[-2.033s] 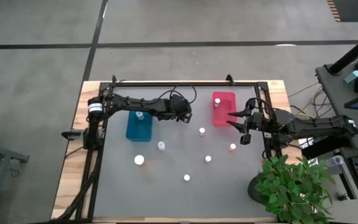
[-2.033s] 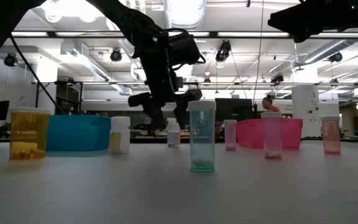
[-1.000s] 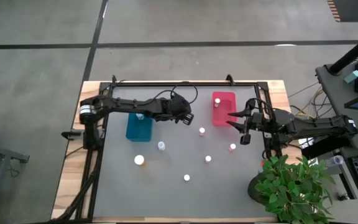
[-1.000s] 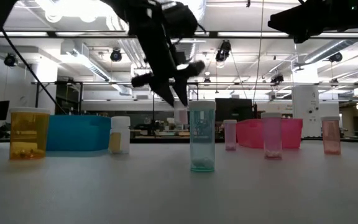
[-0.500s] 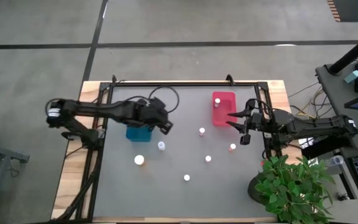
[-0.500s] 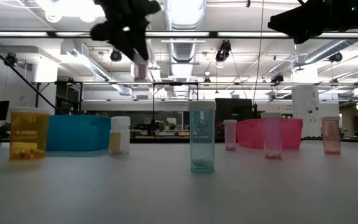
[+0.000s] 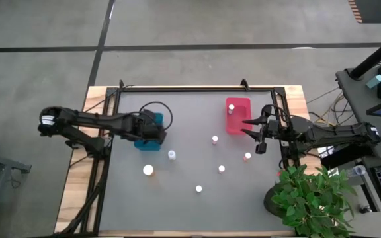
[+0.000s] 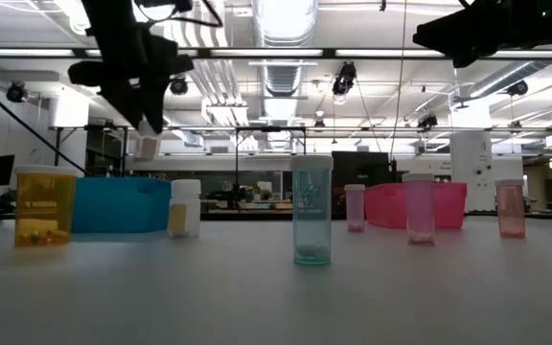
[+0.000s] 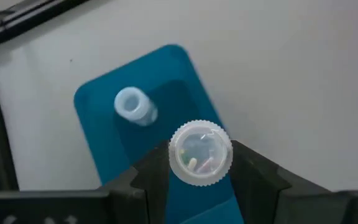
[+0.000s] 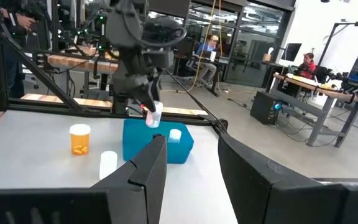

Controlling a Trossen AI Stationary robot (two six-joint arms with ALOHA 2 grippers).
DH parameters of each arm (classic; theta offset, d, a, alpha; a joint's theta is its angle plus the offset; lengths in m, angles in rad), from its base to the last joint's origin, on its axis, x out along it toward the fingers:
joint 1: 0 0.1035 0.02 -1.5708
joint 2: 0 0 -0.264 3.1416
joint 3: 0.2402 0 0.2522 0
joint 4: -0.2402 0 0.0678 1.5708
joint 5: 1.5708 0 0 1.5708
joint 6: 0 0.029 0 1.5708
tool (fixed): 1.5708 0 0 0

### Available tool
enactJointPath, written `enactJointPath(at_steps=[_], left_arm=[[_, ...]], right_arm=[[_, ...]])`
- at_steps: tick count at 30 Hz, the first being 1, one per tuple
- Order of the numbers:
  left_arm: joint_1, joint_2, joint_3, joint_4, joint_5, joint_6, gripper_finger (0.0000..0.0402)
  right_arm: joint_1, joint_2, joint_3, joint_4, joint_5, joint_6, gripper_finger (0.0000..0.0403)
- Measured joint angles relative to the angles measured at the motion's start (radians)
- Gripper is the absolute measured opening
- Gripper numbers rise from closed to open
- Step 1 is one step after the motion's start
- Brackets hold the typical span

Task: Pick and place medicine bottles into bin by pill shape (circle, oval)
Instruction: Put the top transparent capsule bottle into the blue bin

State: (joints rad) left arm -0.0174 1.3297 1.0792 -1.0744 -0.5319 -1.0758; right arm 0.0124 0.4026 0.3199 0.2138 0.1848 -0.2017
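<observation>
Medicine bottle point(image 9: 200, 153), white-capped with small pills visible through its end, is clamped between the fingers of the left gripper point(image 9: 199, 167) and hangs directly above the blue bin point(image 9: 120, 102), clear of its rim in the low view. One pale bottle point(image 9: 134, 106) already lies inside that bin. Step in hand, as I judge it: delivery of a sorted bottle, just short of release. Next move calls for lowering slightly over the bin's open middle, then parting the fingers so the bottle drops beside the one inside, not onto the rim. Right gripper point(image 7: 258, 134) waits well to the side of the blue bin, next to the red bin point(image 7: 238, 116), fingers spread and holding nothing. Several bottles stand loose on the grey table point(image 7: 190, 205) between the two bins, the nearest point(image 7: 171, 155) just off the blue bin's corner.
</observation>
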Motion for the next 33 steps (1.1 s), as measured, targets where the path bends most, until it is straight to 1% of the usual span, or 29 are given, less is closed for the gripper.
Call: enactJointPath(at_steps=[5, 12, 18, 23, 27, 33], left_arm=[[0.0, -0.002, -0.067, 0.016, 0.007, -0.02, 0.0129], [0.005, 0.002, -0.115, 0.061, 0.007, -0.058, 0.013], [0.011, 0.006, -0.179, 0.175, -0.001, -0.072, 0.013], [0.054, 0.009, -0.222, 0.286, -0.026, -0.067, 0.013], [0.089, 0.009, -0.241, 0.292, -0.027, -0.071, 0.013], [0.115, 0.009, -0.292, 0.389, -0.027, -0.07, 0.013]], right_arm=[[0.0, 0.0, 0.0, 0.0, 0.0, 0.0, 0.0134], [0.0, 0.0, 0.0, 0.0, 0.0, 0.0, 0.0134], [0.0, 0.0, 0.0, 0.0, 0.0, 0.0, 0.0134], [0.0, 0.0, 0.0, 0.0, 0.0, 0.0, 0.0134], [0.0, 0.0, 0.0, 0.0, 0.0, 0.0, 0.0134], [0.0, 0.0, 0.0, 0.0, 0.0, -0.005, 0.0134]])
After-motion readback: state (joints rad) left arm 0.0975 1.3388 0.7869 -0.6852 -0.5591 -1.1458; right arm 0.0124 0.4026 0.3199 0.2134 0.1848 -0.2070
